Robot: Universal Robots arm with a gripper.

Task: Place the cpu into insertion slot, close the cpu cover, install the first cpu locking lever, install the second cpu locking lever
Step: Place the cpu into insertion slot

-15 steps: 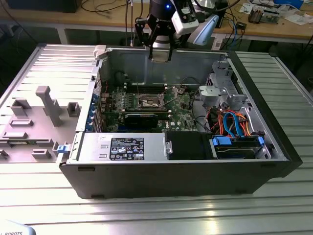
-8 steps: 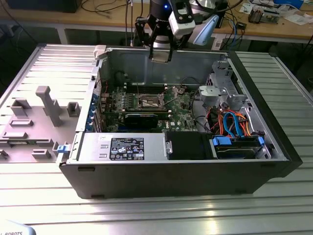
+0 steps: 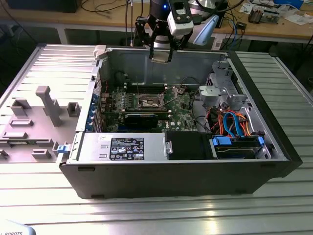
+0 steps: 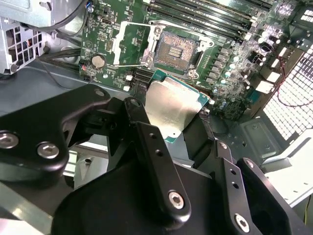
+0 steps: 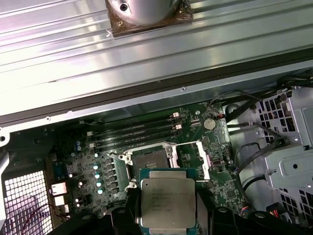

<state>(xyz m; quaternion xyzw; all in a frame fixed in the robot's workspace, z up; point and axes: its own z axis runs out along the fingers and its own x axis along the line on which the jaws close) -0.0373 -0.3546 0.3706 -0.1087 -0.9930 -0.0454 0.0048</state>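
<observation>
The gripper (image 3: 161, 53) holds the cpu (image 3: 161, 56) tight between its fingers. It hangs high over the far wall of the open computer case (image 3: 186, 171), which sits on the metal surface (image 3: 146, 215). The insertion slot (image 3: 148, 103) lies bare on the green board below, well apart from the cpu. The cpu cover (image 5: 203, 164) is flipped open just beside the slot.

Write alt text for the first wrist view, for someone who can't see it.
The end effector holds the cpu, silver top showing, above a green circuit board in an open computer case. The empty insertion slot lies near it, beside memory slots.
</observation>
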